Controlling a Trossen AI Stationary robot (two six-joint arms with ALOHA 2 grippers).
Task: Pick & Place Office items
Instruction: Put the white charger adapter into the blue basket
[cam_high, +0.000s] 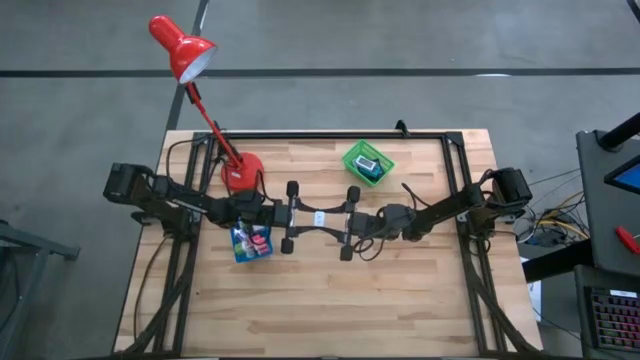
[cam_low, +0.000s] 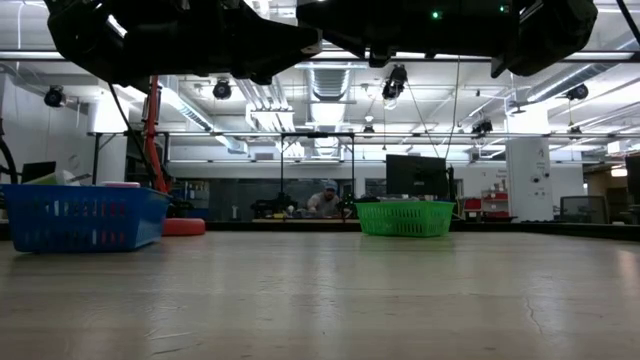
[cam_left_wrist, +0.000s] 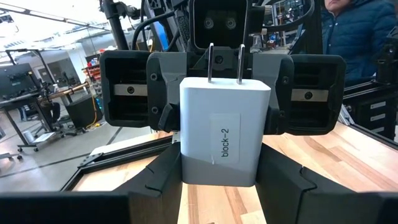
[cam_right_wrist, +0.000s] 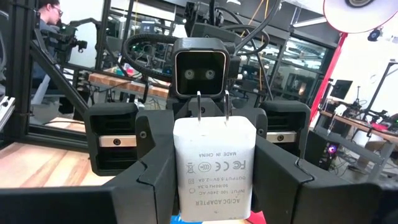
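- The left end effector (cam_high: 308, 215) and right end effector (cam_high: 331, 220) are meeting tip to tip over the middle of the tabletop (cam_high: 400, 300) in the high view, with a white charger (cam_high: 318, 216) sitting between them, likely for a hand-over from one arm to the other.
- Other office items (cam_high: 256, 241) are lying in the blue tray (cam_high: 240, 254) just under the left arm; the green basket (cam_high: 355, 150) is standing farther back, well to the right of the red lamp (cam_high: 182, 47).
- In the low view both arms are hanging dark along the top, well clear of the wood, so the charger is being carried in the air, not resting.
- In the left wrist view the left fingers (cam_left_wrist: 155, 180) are pressing both sides of the charger, prongs up, with the other arm facing it close behind.
- In the right wrist view the right fingers (cam_right_wrist: 149, 180) are clamping the same charger from the opposite face, so both arms are gripping it at once.
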